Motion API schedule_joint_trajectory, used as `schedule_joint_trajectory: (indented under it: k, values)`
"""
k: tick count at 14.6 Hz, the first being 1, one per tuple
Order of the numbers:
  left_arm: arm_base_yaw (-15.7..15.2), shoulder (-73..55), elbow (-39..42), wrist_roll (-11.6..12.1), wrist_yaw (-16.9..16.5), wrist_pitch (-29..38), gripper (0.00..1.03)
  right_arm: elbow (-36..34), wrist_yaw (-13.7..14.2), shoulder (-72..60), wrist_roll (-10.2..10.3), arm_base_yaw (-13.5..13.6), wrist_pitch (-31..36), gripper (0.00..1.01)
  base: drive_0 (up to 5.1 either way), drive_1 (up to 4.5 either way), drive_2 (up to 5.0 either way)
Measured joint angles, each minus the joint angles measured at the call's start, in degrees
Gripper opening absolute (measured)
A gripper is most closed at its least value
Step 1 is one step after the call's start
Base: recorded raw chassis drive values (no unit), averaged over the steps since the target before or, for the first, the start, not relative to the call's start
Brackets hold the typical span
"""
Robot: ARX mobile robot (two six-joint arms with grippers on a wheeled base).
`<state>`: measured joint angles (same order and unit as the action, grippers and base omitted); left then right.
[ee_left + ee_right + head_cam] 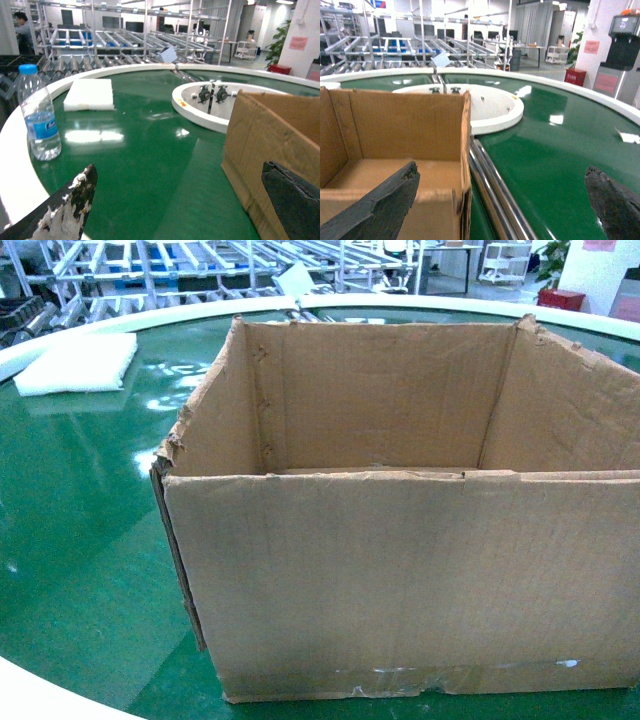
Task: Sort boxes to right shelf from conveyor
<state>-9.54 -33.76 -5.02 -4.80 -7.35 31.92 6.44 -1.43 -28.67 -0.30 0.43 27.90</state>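
A large open-topped brown cardboard box [400, 570] with torn edges and a taped bottom seam stands on the green conveyor [80, 540], filling the head view. Neither gripper shows in that view. My left gripper [180, 200] is open low over the belt, its right finger [295, 200] beside the box's left wall [265, 135]. My right gripper [500, 200] is open too. Its left finger [380, 205] is over the box's inside [390, 175] and its right finger [615, 205] over the belt, with the box's right wall between them.
A white foam slab [75, 362] lies on the belt at the far left. A water bottle [40, 115] stands just inside the white outer rim. The white centre ring [495, 107] is behind the box. A shiny rail [490, 185] runs by the box. Steel roller racks [200, 265] stand beyond the conveyor.
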Motion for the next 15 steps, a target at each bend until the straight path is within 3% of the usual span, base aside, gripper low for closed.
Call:
schedule_joint_trajectory:
  k: [1, 2, 4, 5, 8, 12, 13, 15]
  values:
    - [1.2, -6.8, -5.4, 0.0, 0.0, 4.2, 0.98, 4.2, -0.1, -6.3, -0.6, 0.5, 4.3, 0.98, 0.0, 0.0, 0.0]
    - [3.5, -12.5, -11.3, -0.1, 0.3, 3.8, 0.98, 8.6, 0.0, -11.9, -1.3, 2.1, 4.0, 0.98, 0.0, 0.0, 0.0]
    - [6.2, -17.2, -17.8, -1.3, 1.7, -0.7, 0.98, 14.9, -0.1, -19.1, -2.8, 5.0, 0.7, 0.98, 0.0, 0.0, 0.0]
    - [8.0, -20.3, -23.0, -2.6, 3.2, -4.0, 0.98, 19.7, -0.6, -23.7, -4.5, 7.3, -2.8, 0.98, 0.0, 0.0, 0.0]
    - [12.7, -29.4, -36.7, -5.0, 3.6, -11.6, 0.98, 35.4, -0.1, -36.6, -8.6, 11.7, -12.6, 0.98, 0.0, 0.0, 0.0]
    - [14.7, -42.4, -50.2, -9.5, 0.9, -25.9, 0.98, 51.1, 1.6, -52.8, -10.1, 11.6, -23.6, 0.98, 0.0, 0.0, 0.0]
    - [15.2, -46.2, -53.3, -10.1, -2.0, -28.4, 0.98, 53.5, 2.3, -56.7, -10.1, 11.6, -25.1, 0.98, 0.0, 0.0, 0.0]
    - [16.9, -48.3, -54.0, -9.8, -3.6, -31.7, 0.98, 53.8, 3.1, -58.3, -9.9, 11.6, -26.2, 0.98, 0.0, 0.0, 0.0]
